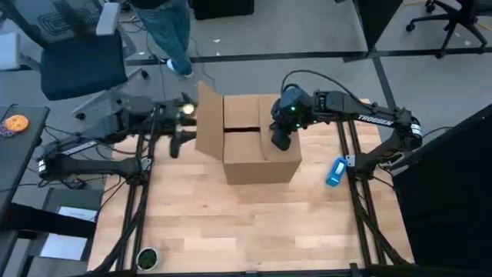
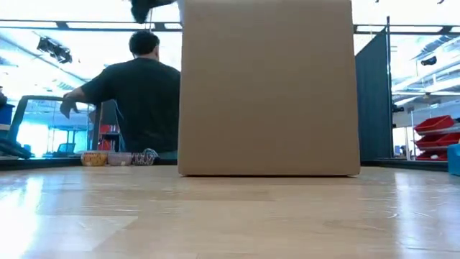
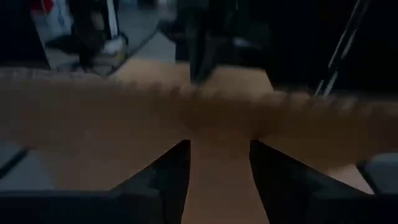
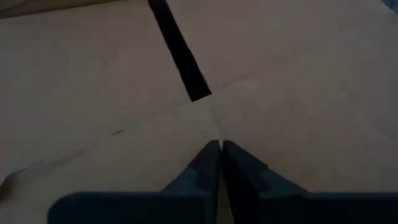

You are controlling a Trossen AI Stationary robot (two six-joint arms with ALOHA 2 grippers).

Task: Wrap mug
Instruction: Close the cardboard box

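From above, the cardboard box (image 1: pixel 260 138) sits mid-bench (image 1: pixel 231 223) with the right gripper (image 1: pixel 280 137) pressing down on its folded top flaps, while the left gripper (image 1: pixel 178 138) is just outside the one flap (image 1: pixel 209 123) that stands up at the box's left side. My guess is we're at the box-closing step, so the next move calls for the left arm to push that flap down toward the right jaws. Low view is mostly just the box wall (image 2: pixel 267 86) with a person (image 2: pixel 140 101) in the room behind it. Left wrist view shows the left jaws set fairly wide, the edge of the upright flap (image 3: pixel 199 109) right ahead of them. Right wrist view: the right jaws are pinched together holding nothing, tips on the flaps beside a dark seam gap (image 4: pixel 180 56). No mug visible anywhere (presumably it's inside the box, can't confirm), so I can't tell what the box holds.
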